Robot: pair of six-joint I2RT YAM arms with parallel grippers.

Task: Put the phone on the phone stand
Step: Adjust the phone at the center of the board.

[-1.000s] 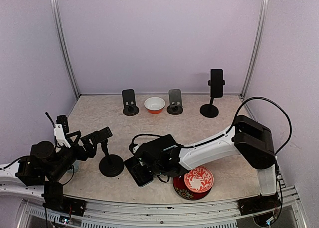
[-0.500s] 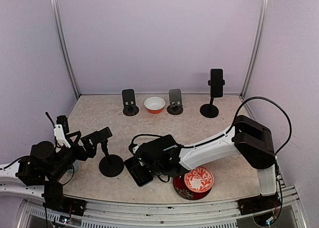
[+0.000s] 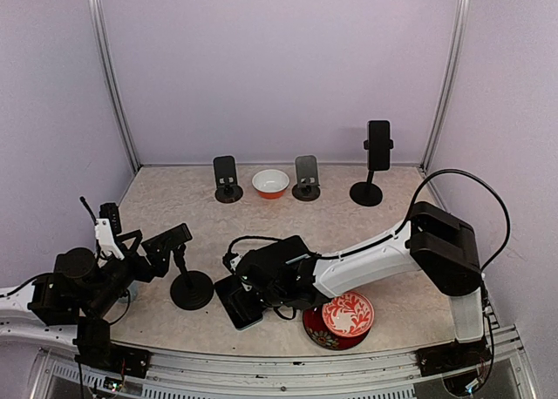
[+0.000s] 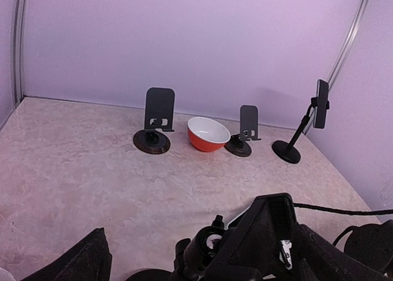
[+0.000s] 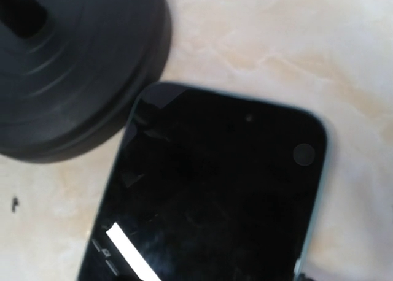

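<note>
We see the phone (image 3: 237, 305) lying flat on the worktop (image 3: 349, 229), under the right gripper (image 3: 255, 287). Its long axis runs roughly 11 to 5 o'clock in the top view. We cannot tell whether that gripper has closed on it. The phone stand (image 3: 190, 287) sits just beside the phone at about 9 o'clock, and the left gripper (image 3: 150, 254) is spread wide by its cradle.

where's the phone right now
In the top view the phone lies near the front edge of the table, left of centre, between the round base of the nearest phone stand and the red patterned dish.
</note>
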